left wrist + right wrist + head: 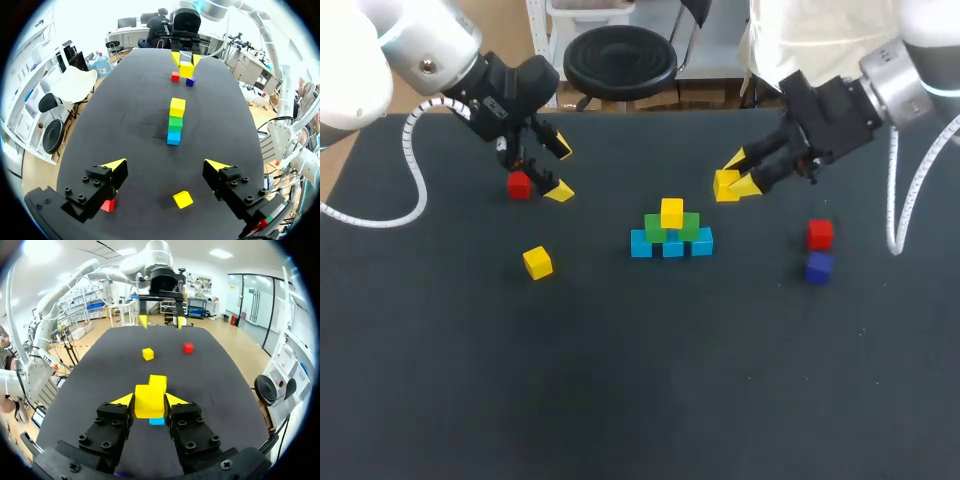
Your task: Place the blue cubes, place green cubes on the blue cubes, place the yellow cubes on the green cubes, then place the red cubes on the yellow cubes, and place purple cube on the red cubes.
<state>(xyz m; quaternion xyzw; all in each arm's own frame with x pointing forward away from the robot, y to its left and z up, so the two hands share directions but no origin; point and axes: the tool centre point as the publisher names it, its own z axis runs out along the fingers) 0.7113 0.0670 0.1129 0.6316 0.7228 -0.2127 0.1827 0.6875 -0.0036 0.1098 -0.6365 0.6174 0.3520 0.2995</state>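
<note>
As right hand (150, 401) holds it, yellow cube (149, 398) sits square.

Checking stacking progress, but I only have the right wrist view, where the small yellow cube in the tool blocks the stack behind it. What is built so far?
Observer: The head view shows three small blue cubes in a row, two small green cubes on them, and one small yellow cube on top.
Reviewer: Am I above them yet?
Observer: No; the right tool and its gripped yellow cube are off to the right arm's side, clear of them.
Reviewer: Any cubes beside me?
Observer: A small red cube and a small purple cube lie close together, further toward the right arm's side.
</note>
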